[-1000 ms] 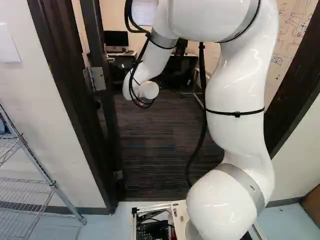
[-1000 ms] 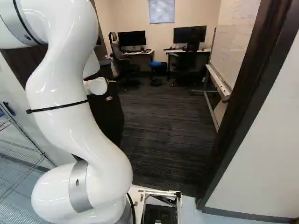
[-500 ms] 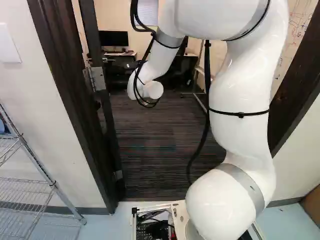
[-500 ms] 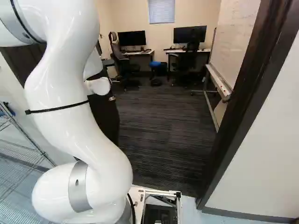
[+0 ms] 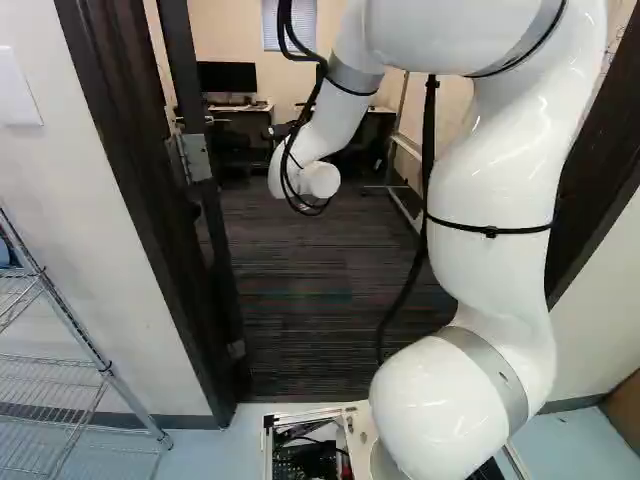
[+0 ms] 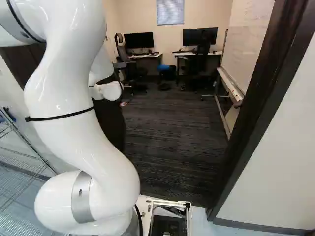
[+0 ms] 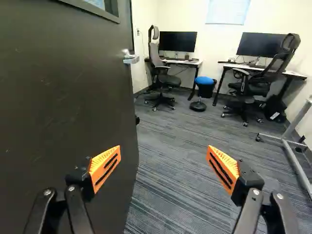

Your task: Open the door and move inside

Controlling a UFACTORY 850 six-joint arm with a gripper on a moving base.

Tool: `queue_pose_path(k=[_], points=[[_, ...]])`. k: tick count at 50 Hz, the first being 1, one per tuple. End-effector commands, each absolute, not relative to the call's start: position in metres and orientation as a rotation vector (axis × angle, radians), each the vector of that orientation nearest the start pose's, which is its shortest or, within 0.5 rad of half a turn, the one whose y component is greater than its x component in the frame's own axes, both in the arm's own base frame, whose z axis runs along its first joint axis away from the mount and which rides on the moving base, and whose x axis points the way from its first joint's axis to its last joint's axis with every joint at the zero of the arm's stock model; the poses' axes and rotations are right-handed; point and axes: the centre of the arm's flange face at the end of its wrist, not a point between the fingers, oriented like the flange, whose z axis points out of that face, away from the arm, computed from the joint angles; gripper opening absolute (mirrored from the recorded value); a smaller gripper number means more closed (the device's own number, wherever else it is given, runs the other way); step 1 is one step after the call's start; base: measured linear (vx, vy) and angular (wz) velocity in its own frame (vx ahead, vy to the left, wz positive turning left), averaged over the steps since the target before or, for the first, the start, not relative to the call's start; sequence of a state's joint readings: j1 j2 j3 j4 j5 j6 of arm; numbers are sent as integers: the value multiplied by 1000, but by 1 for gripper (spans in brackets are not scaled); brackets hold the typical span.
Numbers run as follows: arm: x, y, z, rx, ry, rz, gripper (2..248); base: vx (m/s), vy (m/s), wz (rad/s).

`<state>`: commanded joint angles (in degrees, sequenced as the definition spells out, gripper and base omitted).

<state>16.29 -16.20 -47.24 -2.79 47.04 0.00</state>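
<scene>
The dark door (image 7: 63, 97) stands ajar into the room, its face close along one side of my gripper (image 7: 164, 155) in the wrist view. The fingers are wide apart with nothing between them. The door's silver lever handle (image 7: 130, 58) is ahead of the gripper, near the door's far edge, and nothing touches it. In the left base view the door's hinge (image 5: 195, 157) shows on the left side of the doorway, and the arm's wrist (image 5: 318, 180) is within the opening. The door panel (image 6: 110, 123) is partly behind the arm in the right base view, where I cannot make out the gripper's fingers.
Right door frame (image 6: 263, 103) borders the opening. A whiteboard on a wheeled stand (image 6: 231, 88) is inside on the right. Desks with monitors (image 7: 178, 41), office chairs and a blue stool (image 7: 204, 81) stand at the back. A wire shelf (image 5: 75, 350) is outside at the left.
The upper arm and wrist have shifted rightward in the left base view. The door has swung slightly farther into the room, uncovering more of the left monitor. The base has not moved.
</scene>
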Motion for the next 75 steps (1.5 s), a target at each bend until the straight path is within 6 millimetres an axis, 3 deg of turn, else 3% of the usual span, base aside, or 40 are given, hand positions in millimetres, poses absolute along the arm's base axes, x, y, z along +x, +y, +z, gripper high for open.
queue_pose_path(k=[75], points=[[501,41,435,-2408,-165,-1925,247,0,0,0]])
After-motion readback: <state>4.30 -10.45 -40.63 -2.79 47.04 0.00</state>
